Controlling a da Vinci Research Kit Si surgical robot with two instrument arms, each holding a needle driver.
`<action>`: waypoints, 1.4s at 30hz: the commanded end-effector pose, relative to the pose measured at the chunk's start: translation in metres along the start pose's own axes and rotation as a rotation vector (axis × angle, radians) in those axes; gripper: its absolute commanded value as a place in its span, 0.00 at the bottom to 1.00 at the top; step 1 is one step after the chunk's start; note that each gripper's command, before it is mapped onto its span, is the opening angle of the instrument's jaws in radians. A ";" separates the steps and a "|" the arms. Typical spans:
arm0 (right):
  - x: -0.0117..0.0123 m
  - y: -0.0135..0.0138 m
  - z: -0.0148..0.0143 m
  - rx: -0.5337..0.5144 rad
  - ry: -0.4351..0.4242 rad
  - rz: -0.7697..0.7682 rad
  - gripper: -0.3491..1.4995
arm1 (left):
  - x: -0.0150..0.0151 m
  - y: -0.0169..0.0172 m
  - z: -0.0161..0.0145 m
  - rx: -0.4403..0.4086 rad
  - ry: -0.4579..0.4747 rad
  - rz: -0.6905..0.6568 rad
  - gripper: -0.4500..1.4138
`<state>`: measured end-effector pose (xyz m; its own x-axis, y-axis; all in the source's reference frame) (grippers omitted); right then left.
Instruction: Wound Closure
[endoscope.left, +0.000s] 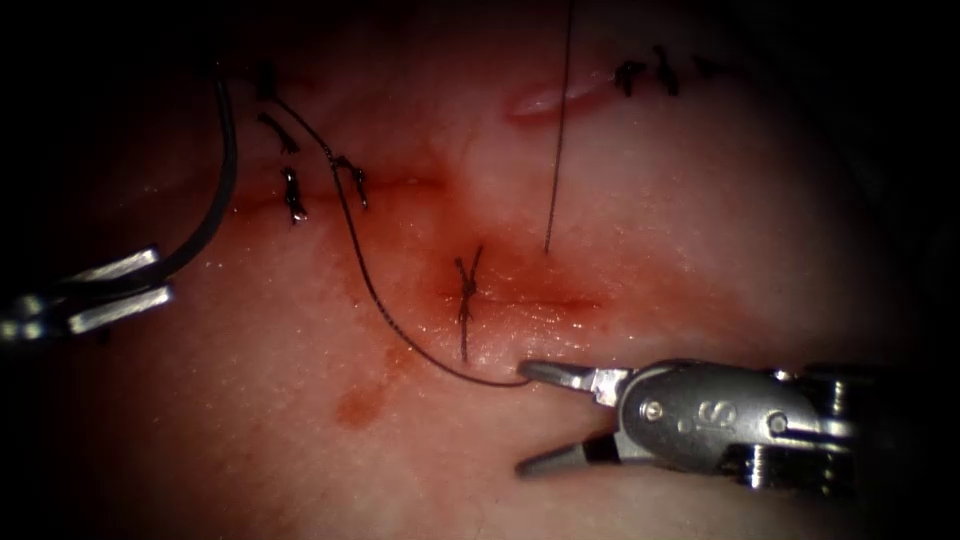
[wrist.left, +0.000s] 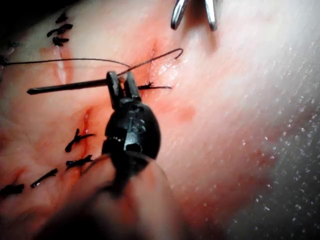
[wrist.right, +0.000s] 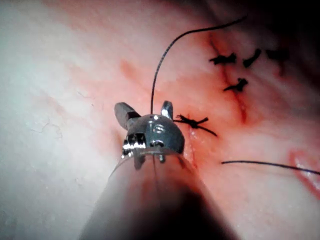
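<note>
Needle (endoscope.left: 215, 190) sits at nine o'clock in the endoscope view, clamped in the left tool (endoscope.left: 120, 290), whose jaws are closed on it partway along its curve. The dark arc rises toward eleven o'clock, clear of the tissue (endoscope.left: 700, 220). In the left wrist view the needle (wrist.left: 67, 87) lies crosswise through the closed jaws of that tool (wrist.left: 122, 85).

Thread (endoscope.left: 370, 290) runs from the needle's upper end down toward five o'clock, past the older stitches (endoscope.left: 292, 195), to the tip of the right tool (endoscope.left: 545, 415). At the centre a knotted stitch (endoscope.left: 466, 290) crosses the cut (endoscope.left: 530, 300).

At four o'clock the right tool has its jaws apart, holding nothing; the thread ends just at its upper jaw. By my judgement, the right tool is the nearer to the thread. A second strand (endoscope.left: 558, 130) hangs from twelve o'clock.
</note>
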<state>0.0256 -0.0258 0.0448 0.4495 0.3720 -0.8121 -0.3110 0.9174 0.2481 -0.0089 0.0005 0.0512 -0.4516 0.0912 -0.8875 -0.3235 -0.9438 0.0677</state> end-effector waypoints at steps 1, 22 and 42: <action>-0.0009 0.0011 0.0015 -0.014 -0.001 -0.014 0.98 | -0.0005 -0.0001 0.0009 0.002 -0.004 -0.001 0.00; -0.0071 0.0002 0.0037 0.109 -0.151 -0.039 0.00 | -0.0025 -0.0005 0.0022 0.032 -0.044 0.005 0.00; 0.0063 -0.0121 0.0009 0.352 -0.032 -0.030 0.20 | -0.0041 0.0006 0.0045 0.036 -0.040 0.020 0.00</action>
<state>0.0318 -0.0347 0.0367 0.4745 0.3408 -0.8116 0.0105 0.9197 0.3924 -0.0102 0.0009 0.0564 -0.4929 0.0857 -0.8659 -0.3427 -0.9338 0.1027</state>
